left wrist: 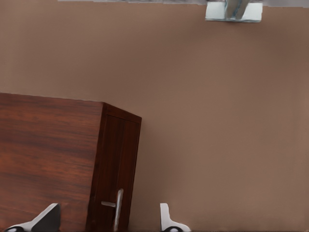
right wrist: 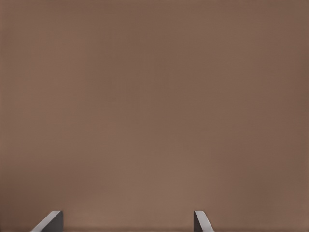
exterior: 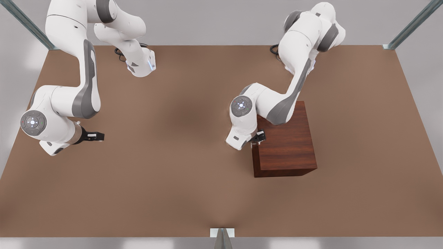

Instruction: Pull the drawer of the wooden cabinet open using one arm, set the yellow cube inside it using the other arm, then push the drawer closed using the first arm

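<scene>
Jaws stood parted and empty on both grippers. At the front view's left, the right gripper (exterior: 98, 136) waited low over the bare table (exterior: 173, 173). Further right, the left gripper (exterior: 260, 136) straddled the silver handle (left wrist: 117, 209) of the drawer (left wrist: 115, 174), which looked shut in the wooden cabinet (exterior: 287, 141). Closing squarely on that bar, then pulling straight out, would probably keep the drawer from jamming.

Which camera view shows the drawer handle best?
The left wrist view: the silver handle stands on the cabinet front, between the open left gripper fingers. In the front view the arm covers that spot.
</scene>
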You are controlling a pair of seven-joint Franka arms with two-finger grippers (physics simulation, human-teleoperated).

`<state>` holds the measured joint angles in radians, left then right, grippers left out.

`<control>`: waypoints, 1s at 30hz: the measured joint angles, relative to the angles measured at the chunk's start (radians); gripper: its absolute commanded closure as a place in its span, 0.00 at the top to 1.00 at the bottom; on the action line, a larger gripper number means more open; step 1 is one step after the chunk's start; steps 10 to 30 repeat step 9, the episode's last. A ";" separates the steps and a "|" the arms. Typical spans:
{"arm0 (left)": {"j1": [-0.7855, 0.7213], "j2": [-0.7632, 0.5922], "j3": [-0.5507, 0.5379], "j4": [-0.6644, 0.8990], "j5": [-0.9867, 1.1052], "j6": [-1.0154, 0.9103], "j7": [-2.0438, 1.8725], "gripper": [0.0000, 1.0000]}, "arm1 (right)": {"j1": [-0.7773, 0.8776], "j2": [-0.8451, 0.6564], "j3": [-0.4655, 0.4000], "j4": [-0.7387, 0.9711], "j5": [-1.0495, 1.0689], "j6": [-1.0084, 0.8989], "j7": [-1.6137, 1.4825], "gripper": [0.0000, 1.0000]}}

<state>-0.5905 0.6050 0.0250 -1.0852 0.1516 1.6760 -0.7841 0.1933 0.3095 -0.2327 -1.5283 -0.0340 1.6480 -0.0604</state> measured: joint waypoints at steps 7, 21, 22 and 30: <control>0.351 -0.311 0.028 -0.362 -0.169 0.038 0.282 1.00 | 0.000 0.000 0.000 0.000 -0.001 0.000 -0.008 1.00; 0.353 -0.303 0.029 -0.351 -0.182 0.064 0.346 1.00 | 0.000 0.000 0.000 0.000 -0.002 0.000 -0.010 1.00; 0.353 -0.303 0.029 -0.351 -0.182 0.064 0.346 1.00 | 0.000 0.000 0.000 0.000 -0.002 0.000 -0.010 1.00; 0.353 -0.303 0.029 -0.351 -0.182 0.064 0.346 1.00 | 0.000 0.000 0.000 0.000 -0.002 0.000 -0.010 1.00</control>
